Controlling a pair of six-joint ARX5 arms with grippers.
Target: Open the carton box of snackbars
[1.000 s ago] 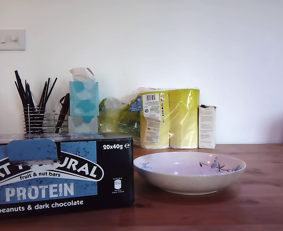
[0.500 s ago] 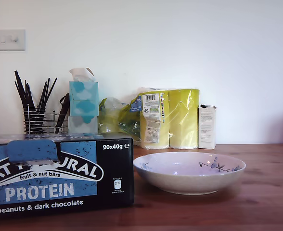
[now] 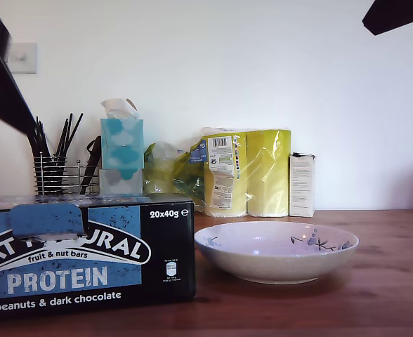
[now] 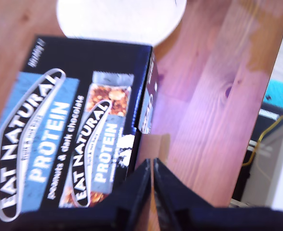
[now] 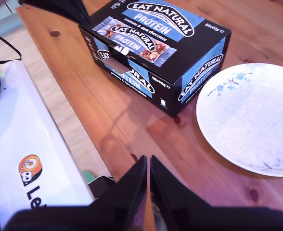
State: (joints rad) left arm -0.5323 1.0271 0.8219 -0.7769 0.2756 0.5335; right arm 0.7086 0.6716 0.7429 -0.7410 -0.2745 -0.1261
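The carton box point(image 3: 87, 253) stands at the exterior view's lower left, black with a blue panel and white "EAT NATURAL PROTEIN" lettering, its lid flat and closed. The first wrist view looks down on the carton box point(image 4: 69, 125); my first gripper point(image 4: 151, 166) hovers shut and empty beside the box's end away from the bowl. My second gripper point(image 5: 147, 163) is also shut and empty, high over the table's edge, well short of the carton box point(image 5: 156, 48). Dark arm parts show in the exterior view's upper left point(image 3: 3, 77) and upper right point(image 3: 396, 14).
A white flowered bowl point(image 3: 277, 249) sits on the wooden table just to the exterior view's right of the box. Against the wall stand a wire holder of black sticks point(image 3: 55, 172), a tissue box point(image 3: 122, 151), yellow wrapped packs point(image 3: 248, 172) and a small white box point(image 3: 302, 184).
Two dark arm parts have come into the exterior view, one at its upper left and one at its upper right. The box and bowl have not moved.
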